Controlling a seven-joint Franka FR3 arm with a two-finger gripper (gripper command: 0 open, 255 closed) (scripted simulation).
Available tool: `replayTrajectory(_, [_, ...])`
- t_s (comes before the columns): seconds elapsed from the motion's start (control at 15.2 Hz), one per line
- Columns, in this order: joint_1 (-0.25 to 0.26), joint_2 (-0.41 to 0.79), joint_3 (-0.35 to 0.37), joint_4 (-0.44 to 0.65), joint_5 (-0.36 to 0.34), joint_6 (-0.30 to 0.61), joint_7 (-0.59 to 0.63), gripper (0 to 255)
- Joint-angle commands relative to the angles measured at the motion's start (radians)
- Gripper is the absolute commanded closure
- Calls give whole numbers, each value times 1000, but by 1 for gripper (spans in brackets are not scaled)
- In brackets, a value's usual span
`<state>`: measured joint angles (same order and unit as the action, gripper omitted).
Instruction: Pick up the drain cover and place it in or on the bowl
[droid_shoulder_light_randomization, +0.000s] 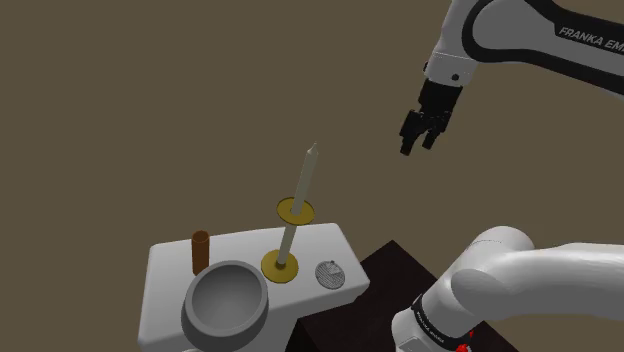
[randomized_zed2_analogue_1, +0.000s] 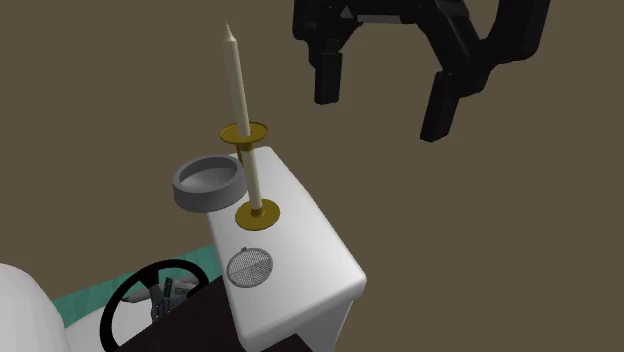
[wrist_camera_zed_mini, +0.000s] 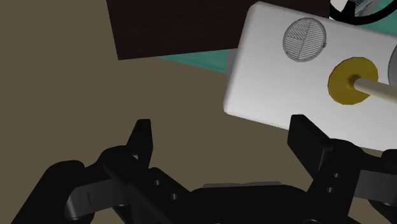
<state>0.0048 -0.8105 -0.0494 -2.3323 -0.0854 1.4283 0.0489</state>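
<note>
the task is at its very beginning, as i judge it: nothing is picked up yet. the gripper (randomized_zed2_analogue_1: 380, 110) hangs high over the floor, well apart from the white table (randomized_zed2_analogue_1: 310, 250), and its two fingers stand wide apart with nothing between them. the drain cover (droid_shoulder_light_randomization: 329, 273), a round grey disc with a fine mesh, lies flat on the table at the side near the stand, just beside the gold base (droid_shoulder_light_randomization: 281, 267) of the candle (droid_shoulder_light_randomization: 303, 190). the bowl (droid_shoulder_light_randomization: 226, 300) is grey and empty, and it sits at the table's edge on the other side of the candle. what is left: to come down, grasp the cover, lift it and put it in the bowl. i count one drain cover, one bowl, one candle with two gold discs on it, one brown cylinder (droid_shoulder_light_randomization: 200, 250) and one table.
</note>
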Motion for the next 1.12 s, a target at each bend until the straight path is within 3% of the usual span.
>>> replayTrajectory(0.0, [0,0,0,0,0,0,0,0])
replayTrajectory(0.53, [-141,-229,166,-328,161,109,499,0])
replayTrajectory(1.06, [-198,-384,435,-573,443,232,1020,0])
